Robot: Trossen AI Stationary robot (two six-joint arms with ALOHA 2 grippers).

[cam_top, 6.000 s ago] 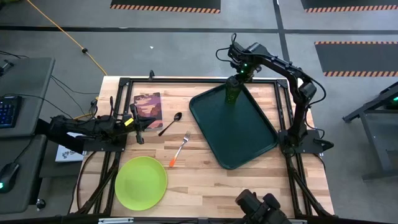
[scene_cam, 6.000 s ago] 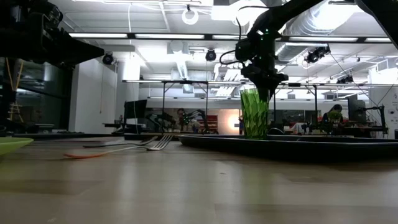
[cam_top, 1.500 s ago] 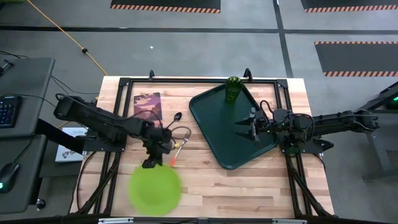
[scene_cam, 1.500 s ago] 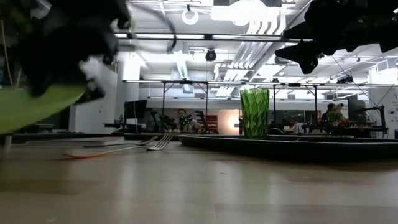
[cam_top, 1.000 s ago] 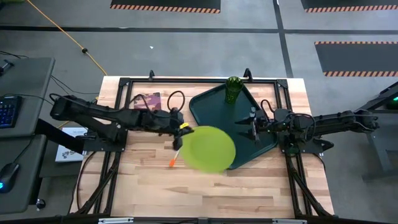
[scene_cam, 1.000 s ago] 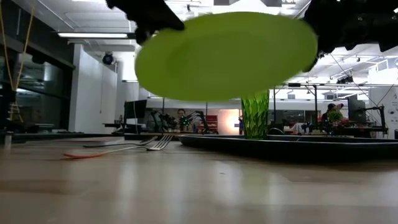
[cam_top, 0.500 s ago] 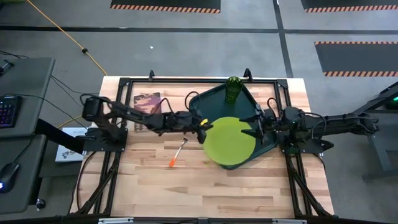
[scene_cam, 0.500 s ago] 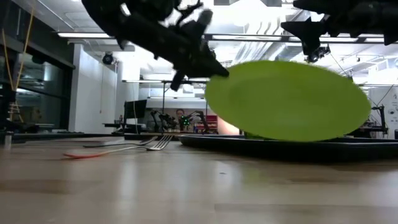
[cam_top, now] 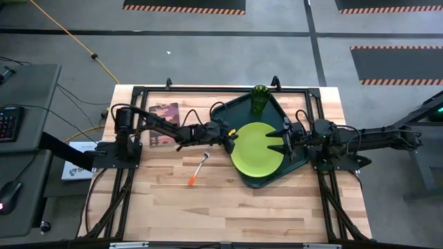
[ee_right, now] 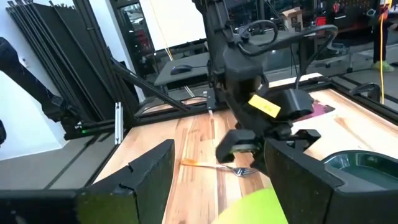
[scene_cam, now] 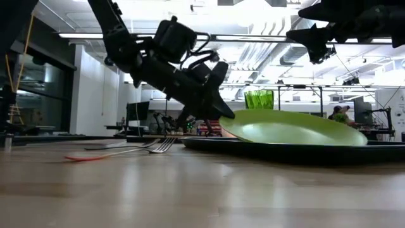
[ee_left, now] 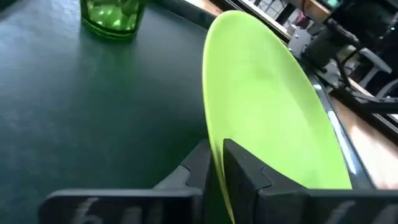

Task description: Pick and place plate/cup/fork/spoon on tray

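The lime-green plate (cam_top: 257,147) is over the dark-green tray (cam_top: 235,114), tilted, its left edge raised (scene_cam: 231,119). My left gripper (cam_top: 229,139) is shut on the plate's left rim. My right gripper (cam_top: 282,144) is open and stands well above the plate's right edge (scene_cam: 313,39), touching nothing. The green cup (cam_top: 259,100) stands upright in the tray's far corner. The fork (cam_top: 198,168) lies on the table left of the tray. The spoon is hidden under my left arm in the high view. My left gripper pinches the plate's rim (ee_left: 216,140) on its left side between the two fingers (ee_left: 242,167), one on the upper face and one underneath. The fingers come slanting down from the table's left. The plate's held side is raised; its right side is lower.
A maroon book (cam_top: 164,112) lies at the table's far left, partly under my left arm. The tray rim (scene_cam: 285,152) stands in front of the plate in the low view. Bare wood lies along the near edge (cam_top: 228,214).
My left gripper has carried the plate from above the table's middle toward the right edge and down. The plate was high and clear of everything; now it sits low over the tray's middle, tilted down to the right.
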